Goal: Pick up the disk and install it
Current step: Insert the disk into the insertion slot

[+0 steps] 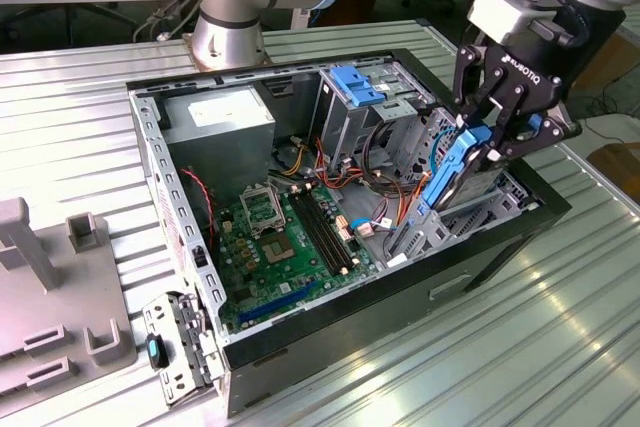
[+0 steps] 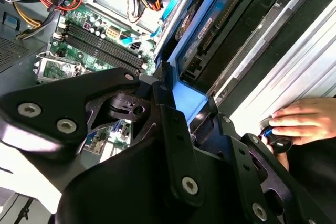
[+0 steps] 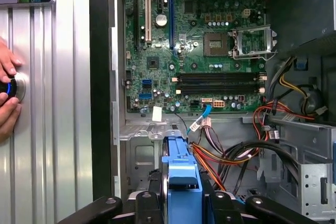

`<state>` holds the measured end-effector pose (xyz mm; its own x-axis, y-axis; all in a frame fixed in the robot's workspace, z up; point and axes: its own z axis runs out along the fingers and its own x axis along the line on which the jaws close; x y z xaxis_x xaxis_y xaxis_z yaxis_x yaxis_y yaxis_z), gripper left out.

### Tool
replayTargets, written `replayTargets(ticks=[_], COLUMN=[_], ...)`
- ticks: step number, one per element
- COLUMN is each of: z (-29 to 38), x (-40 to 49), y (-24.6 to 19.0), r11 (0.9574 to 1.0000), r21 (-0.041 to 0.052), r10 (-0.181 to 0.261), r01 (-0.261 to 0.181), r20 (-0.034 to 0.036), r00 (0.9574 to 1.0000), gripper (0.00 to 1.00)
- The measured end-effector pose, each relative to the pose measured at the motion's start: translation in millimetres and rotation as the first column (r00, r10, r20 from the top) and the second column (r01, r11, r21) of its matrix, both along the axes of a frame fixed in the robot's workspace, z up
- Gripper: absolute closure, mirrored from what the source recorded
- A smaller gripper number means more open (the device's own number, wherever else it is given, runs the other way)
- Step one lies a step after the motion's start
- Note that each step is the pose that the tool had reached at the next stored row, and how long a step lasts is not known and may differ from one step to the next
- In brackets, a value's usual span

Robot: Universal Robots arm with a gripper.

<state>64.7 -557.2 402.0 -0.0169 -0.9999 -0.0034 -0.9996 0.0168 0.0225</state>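
Hand (image 1: 487,147) was pinching the disk (image 1: 444,179) by its blue rail, disk tilted, lower end inside the open PC case (image 1: 330,332).

Disk (image 1: 447,179): glossy blue plastic rail. Table (image 1: 520,347): ribbed bare metal. Gripper (image 1: 482,145): matt black.

My fingers (image 1: 500,112) hold the blue-railed grey metal disk (image 1: 447,182) squeezed between red-orange cable bundles (image 3: 231,153) and the black case wall (image 1: 525,209). Over the green motherboard (image 1: 285,237) I'd pass freely.
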Motion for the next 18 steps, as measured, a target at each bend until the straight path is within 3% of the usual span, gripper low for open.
replayTargets(ticks=[10, 18], z=[-17.2, -21.1], x=[0.0, 0.0], y=[-0.6, -1.0], r11=[1.0, 1.0], r21=[0.0022, 0.0025], r10=[0.0, 0.0], r01=[0.0, 0.0], r20=[0.0, 0.0], r00=[1.0, 1.0], gripper=[0.63, 0.63])
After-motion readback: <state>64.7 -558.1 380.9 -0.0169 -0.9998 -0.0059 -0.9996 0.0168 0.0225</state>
